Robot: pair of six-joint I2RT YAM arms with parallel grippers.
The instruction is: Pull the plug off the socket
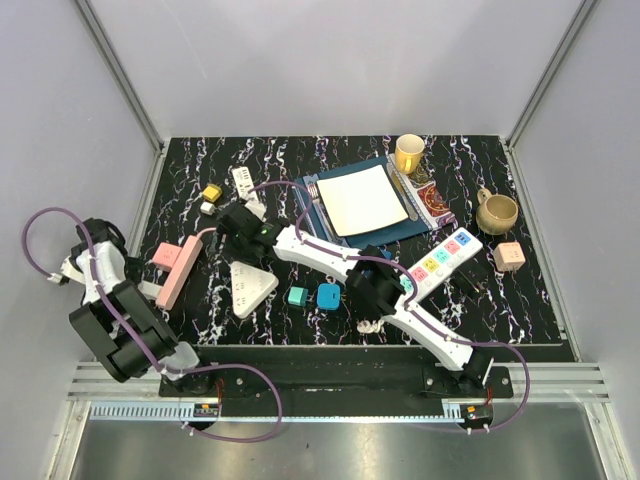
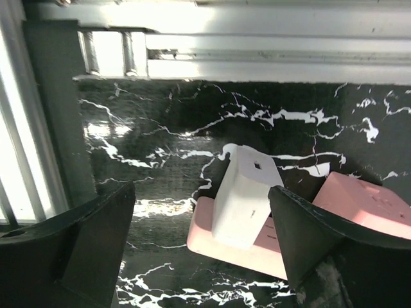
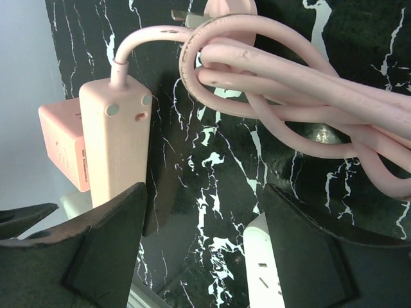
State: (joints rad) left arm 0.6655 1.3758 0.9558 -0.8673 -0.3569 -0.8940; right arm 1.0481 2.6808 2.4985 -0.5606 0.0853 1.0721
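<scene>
Two arms crowd the pink plastic socket strip (image 1: 180, 272), centre left on the black marbled counter (image 1: 520, 300). Left wrist: the left tool (image 2: 202, 199) gapes empty, the white boxy plug (image 2: 246, 192) seated lower middle; next, close and pull. Right wrist: the right tool (image 3: 205, 192) hangs open by the strip's corded end, likely to brace it.

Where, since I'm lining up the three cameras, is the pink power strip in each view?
Top external: the pink power strip lies at the left of the black marbled tabletop.
Left wrist: lower centre, under a white plug.
Right wrist: left of centre, its cable coiled at upper right.
Shared landmark: the white-veined black tabletop, seen in all three.
</scene>
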